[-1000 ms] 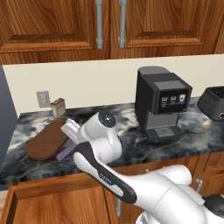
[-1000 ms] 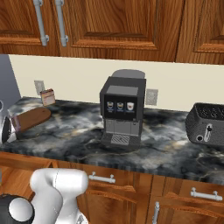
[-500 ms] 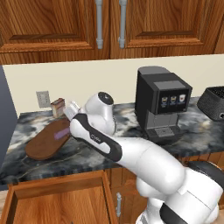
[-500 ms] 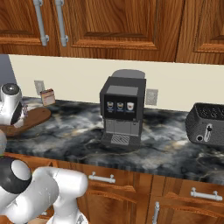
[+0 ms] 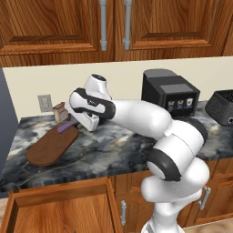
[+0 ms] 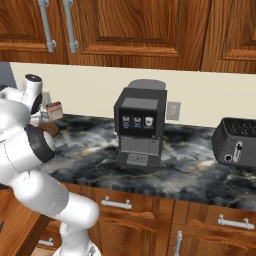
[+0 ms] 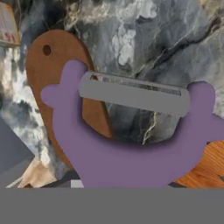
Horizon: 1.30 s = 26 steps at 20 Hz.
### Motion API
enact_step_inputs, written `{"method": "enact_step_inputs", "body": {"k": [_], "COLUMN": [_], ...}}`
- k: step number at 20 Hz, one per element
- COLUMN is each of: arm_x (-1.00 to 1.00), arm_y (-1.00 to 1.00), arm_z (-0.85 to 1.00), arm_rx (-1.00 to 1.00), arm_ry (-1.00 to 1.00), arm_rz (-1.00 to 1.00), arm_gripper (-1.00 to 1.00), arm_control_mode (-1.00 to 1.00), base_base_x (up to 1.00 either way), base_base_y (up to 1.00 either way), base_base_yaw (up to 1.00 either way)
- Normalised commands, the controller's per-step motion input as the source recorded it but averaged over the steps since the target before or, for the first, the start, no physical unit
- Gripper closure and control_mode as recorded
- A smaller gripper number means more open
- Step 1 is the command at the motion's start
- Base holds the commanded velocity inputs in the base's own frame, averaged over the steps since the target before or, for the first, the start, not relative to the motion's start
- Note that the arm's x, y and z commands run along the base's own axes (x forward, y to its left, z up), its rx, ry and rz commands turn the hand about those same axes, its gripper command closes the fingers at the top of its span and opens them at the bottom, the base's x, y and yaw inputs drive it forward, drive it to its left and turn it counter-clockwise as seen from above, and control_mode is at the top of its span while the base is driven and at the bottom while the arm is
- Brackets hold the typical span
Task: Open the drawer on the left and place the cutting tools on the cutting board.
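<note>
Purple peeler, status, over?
Gripper shut on purple forked peeler. Peeler over far end of dark-brown wooden cutting board, not released. Nothing blocking the board.

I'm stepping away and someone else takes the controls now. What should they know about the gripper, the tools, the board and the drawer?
Gripper: shut on the purple peeler, held over the far end of the cutting board.
Drawer: open, below the counter at the left.
Done: drawer opened, peeler lifted out and carried to the board.
Left: set the peeler down on the board, then fetch any other cutting tool from the drawer. Its inside is only partly visible from here.
</note>
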Motion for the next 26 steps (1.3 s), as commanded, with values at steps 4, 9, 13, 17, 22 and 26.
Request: {"method": "enact_step_inputs", "body": {"k": [4, 9, 13, 17, 22, 26], "arm_x": [-0.06, -0.11, 0.0, 0.09, 0.25, 0.19], "arm_y": [0.24, 0.35, 0.11, 0.0, 0.08, 0.06], "arm_z": [-0.31, -0.51, -0.29, -0.12, -0.3, -0.23], "arm_rx": [-0.21, -0.15, 0.0, 0.0, 0.0, 0.0], "arm_ry": [0.0, -0.02, -0.03, -0.04, -0.05, -0.06], "arm_rz": [0.03, 0.1, 0.08, 0.01, 0.0, 0.0], "arm_gripper": [1.0, 1.0, 1.0, 1.0, 1.0, 1.0], "arm_control_mode": [-1.0, -1.0, -1.0, -1.0, -1.0, -1.0], "base_base_x": [0.0, 0.0, 0.0, 0.0, 0.0, 0.0], "base_base_y": [0.0, 0.0, 0.0, 0.0, 0.0, 0.0], "base_base_yaw": [0.0, 0.0, 0.0, 0.0, 0.0, 0.0]}}
